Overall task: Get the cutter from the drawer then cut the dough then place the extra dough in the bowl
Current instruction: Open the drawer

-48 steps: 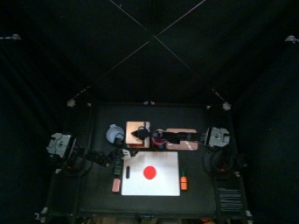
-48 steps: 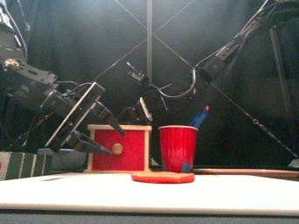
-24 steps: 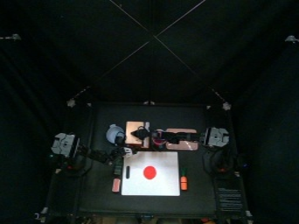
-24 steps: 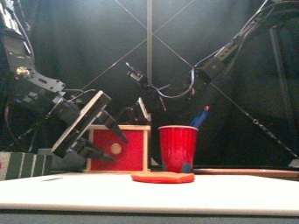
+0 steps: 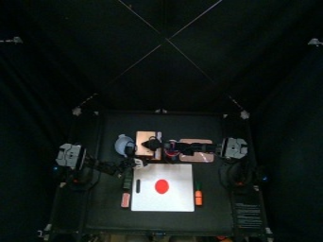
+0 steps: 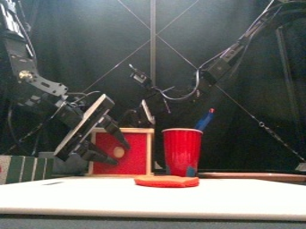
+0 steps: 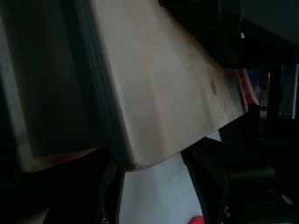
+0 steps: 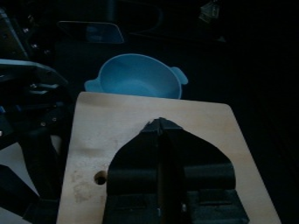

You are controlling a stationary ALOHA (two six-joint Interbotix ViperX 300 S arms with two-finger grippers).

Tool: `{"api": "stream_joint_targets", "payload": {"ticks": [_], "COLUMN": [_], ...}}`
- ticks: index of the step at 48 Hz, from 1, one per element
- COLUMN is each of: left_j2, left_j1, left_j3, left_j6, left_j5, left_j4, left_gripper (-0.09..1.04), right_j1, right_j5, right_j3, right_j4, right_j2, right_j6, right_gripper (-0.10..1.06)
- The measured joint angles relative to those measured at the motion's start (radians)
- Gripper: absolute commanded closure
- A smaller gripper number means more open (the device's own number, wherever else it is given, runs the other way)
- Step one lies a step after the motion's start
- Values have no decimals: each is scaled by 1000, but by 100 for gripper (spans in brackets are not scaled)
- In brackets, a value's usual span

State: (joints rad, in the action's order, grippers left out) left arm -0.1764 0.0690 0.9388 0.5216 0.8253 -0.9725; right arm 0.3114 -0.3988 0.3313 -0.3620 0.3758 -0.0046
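Evidently the drawer step is in hand: the cutter is nowhere in view, presumably inside the wooden box [image 8: 105, 131], which stands near the back edge of the table [image 5: 98, 203], left of centre. Its red drawer front [image 6: 134, 143] faces the table's front edge and looks shut, so the drawer should slide front to back; the box's own long axis I cannot tell. The right gripper [image 8: 163, 131] rests on the box top, jaws clenched on nothing. The left gripper [image 6: 110, 141] hovers at the drawer front, jaws spread and empty. Next it must catch that front and pull toward the front edge, with the box held down. The dough [image 6: 166, 181] lies flat on the white cutting board [image 5: 161, 200].
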Motion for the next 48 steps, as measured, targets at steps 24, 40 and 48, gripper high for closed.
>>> {"api": "stream_joint_targets", "payload": {"ticks": [24,40,48], "left_j2": [5,54,61], "left_j1": [0,23,37], "left_j3": [-9,14,20], "left_j6": [-34,-34,-34], "left_j5": [-55,-147,-153], "left_j4": [2,12,12], "left_gripper": [37,38,39], "right_j1": [0,2,3], "right_j5": [0,0,0], "right_j3": [3,3,2], "right_j4": [3,3,3], "right_j2": [-2,0,0], "right_j6": [0,0,-2], "right_gripper": [100,100,100]}}
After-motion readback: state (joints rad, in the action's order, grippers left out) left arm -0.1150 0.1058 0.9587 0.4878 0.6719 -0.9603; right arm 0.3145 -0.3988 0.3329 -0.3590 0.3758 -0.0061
